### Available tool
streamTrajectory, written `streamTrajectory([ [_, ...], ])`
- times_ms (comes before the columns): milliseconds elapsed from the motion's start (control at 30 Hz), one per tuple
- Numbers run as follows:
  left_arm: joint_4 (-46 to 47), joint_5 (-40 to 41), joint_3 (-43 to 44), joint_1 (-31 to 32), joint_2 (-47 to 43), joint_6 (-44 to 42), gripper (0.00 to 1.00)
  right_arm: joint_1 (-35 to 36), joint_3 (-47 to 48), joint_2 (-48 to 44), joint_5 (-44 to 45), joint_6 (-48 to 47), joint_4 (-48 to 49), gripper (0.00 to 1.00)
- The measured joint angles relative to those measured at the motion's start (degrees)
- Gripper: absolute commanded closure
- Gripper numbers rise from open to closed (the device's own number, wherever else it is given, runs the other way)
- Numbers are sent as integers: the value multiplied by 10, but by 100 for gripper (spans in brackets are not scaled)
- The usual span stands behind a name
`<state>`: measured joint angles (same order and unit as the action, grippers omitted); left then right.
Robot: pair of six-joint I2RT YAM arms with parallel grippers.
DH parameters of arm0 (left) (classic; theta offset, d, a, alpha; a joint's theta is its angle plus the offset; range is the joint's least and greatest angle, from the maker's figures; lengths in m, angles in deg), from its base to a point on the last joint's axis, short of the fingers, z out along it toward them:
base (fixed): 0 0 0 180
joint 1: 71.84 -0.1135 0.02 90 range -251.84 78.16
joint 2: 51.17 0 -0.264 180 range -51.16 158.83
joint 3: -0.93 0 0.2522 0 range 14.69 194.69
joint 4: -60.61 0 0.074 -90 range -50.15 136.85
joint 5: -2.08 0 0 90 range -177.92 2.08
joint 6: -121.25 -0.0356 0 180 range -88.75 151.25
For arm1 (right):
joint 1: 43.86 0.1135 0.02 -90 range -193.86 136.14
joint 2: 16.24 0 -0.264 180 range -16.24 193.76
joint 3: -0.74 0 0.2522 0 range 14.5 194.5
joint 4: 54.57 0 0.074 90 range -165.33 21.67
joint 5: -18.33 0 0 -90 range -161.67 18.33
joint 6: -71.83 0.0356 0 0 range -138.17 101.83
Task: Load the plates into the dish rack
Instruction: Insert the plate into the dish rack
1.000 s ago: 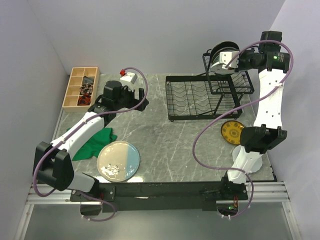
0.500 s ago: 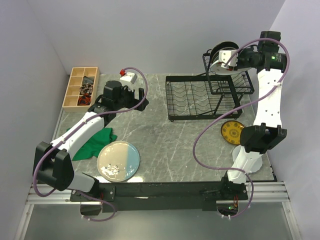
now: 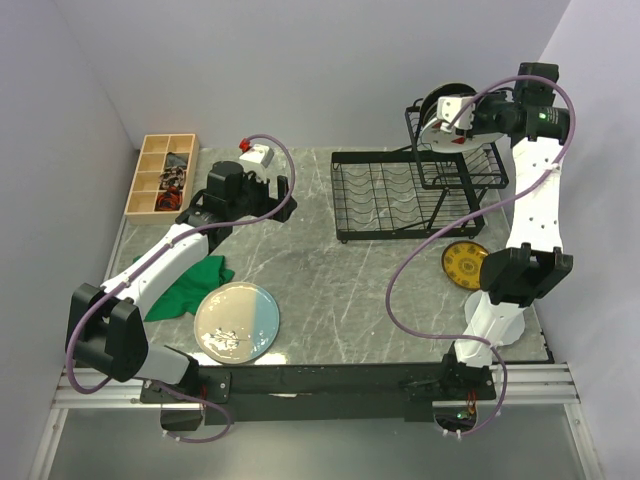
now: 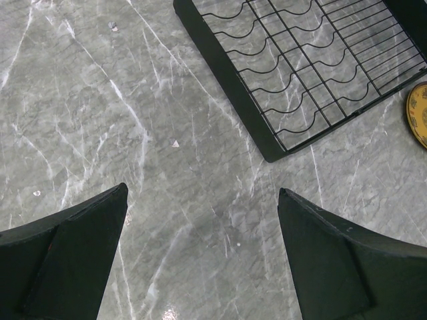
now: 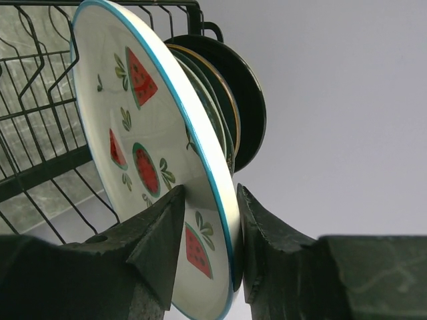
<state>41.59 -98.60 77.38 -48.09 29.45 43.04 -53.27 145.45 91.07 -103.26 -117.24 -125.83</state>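
Note:
A white plate with watermelon slices [image 5: 133,133] stands on edge in the raised basket [image 3: 460,165] of the black wire dish rack [image 3: 400,195], in front of several dark plates [image 5: 247,100]. My right gripper [image 5: 210,193] straddles its upper rim with the jaws parted, one finger close against each face. Down on the table lie a yellow patterned plate [image 3: 463,264], in front of the rack's right end, and a cream-and-blue plate [image 3: 237,321] at the near left. My left gripper [image 4: 202,190] hangs wide open over bare marble left of the rack's lower tray [image 4: 300,67], holding nothing.
A wooden compartment box [image 3: 160,175] stands at the far left and a green cloth [image 3: 190,285] lies under the left arm. A small white and red camera is mounted on the left wrist. Walls close in on both sides.
The right jaws have widened around the watermelon plate's rim, and the right wrist has shifted slightly at the upper basket. The left arm has not moved.

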Motion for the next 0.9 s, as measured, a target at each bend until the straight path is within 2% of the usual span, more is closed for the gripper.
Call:
streamTrajectory([
  [400, -2, 0, 0, 0, 0, 1, 1, 0, -21, 5, -1, 29, 38, 44],
  [500, -2, 0, 0, 0, 0, 2, 1, 0, -28, 5, -3, 41, 52, 36],
  [533, -2, 0, 0, 0, 0, 2, 1, 0, -28, 5, -5, 47, 53, 30],
  [600, -2, 0, 0, 0, 0, 2, 1, 0, -29, 4, -8, 61, 59, 27],
  [633, -2, 1, 1, 0, 0, 2, 1, 0, -29, 4, -9, 66, 61, 20],
  [667, -2, 1, 1, 0, 0, 2, 1, 0, -29, 3, -10, 74, 67, 2],
  [900, -2, 2, 5, 0, -4, 12, 1, 0, -58, -33, -21, 136, 104, 0],
])
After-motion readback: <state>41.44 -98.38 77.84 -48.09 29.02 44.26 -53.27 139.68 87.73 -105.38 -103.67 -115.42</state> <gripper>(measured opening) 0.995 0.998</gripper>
